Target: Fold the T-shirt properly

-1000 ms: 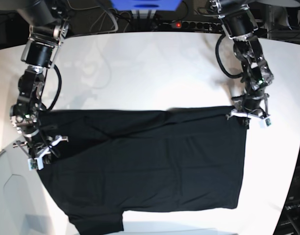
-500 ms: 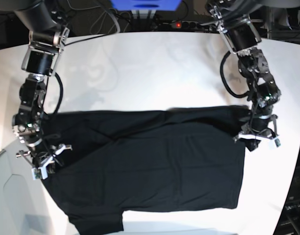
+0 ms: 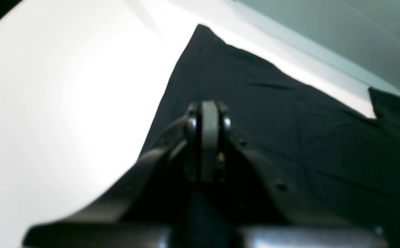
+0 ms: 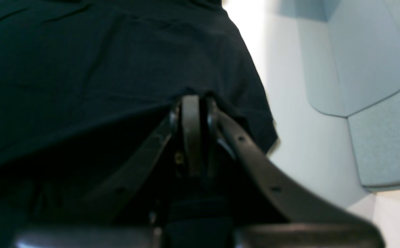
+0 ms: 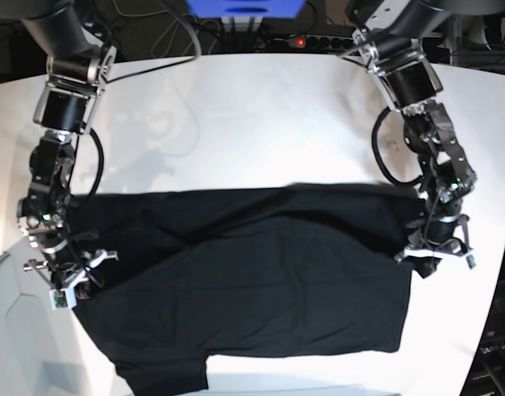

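The black T-shirt (image 5: 261,305) lies spread over the white table (image 5: 261,124), with a sleeve at the front left. No print shows. My left gripper (image 5: 431,257) sits at the shirt's right edge, shut, pinching cloth near the far right corner. In the left wrist view the shut fingertips (image 3: 209,110) rest over the dark T-shirt (image 3: 289,120). At the shirt's left edge my right gripper (image 5: 71,280) is shut as well. In the right wrist view the T-shirt (image 4: 82,62) bunches up around the shut right gripper (image 4: 191,103).
A power strip with a red light (image 5: 298,41), loose cables (image 5: 178,37) and a blue box (image 5: 244,7) lie behind the table's far edge. A grey panel (image 5: 21,338) borders the front left corner. The table's right edge runs close to the left arm.
Both grippers have moved toward the table's front edge, the left one farther, drawing the shirt's far corners with them. A diagonal crease has formed across the upper cloth.
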`<state>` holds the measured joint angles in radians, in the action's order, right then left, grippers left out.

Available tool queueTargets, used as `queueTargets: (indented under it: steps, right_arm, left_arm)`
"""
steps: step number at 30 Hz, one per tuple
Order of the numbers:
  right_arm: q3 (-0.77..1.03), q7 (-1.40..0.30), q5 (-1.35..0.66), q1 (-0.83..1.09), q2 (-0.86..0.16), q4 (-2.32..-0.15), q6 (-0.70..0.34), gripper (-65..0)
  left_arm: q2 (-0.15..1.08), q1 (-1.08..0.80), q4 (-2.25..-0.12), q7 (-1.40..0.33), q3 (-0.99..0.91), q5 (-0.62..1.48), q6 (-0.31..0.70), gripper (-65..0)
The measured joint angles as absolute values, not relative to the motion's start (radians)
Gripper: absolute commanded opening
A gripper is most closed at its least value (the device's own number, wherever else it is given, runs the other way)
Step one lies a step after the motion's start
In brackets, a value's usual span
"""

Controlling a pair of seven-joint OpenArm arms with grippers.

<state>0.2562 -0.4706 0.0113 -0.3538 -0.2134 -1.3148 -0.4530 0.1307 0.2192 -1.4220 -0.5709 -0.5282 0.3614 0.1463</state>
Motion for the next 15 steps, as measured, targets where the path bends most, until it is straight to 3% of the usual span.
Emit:
queueTargets:
  steps: [15]
  right_arm:
    - [0.273, -0.471, 0.011, -0.332, -0.226, -1.314, -0.453, -65.0]
  left_arm:
    - [0.149, 0.214, -1.35, -0.572, -0.62, 0.368, 0.151, -64.8]
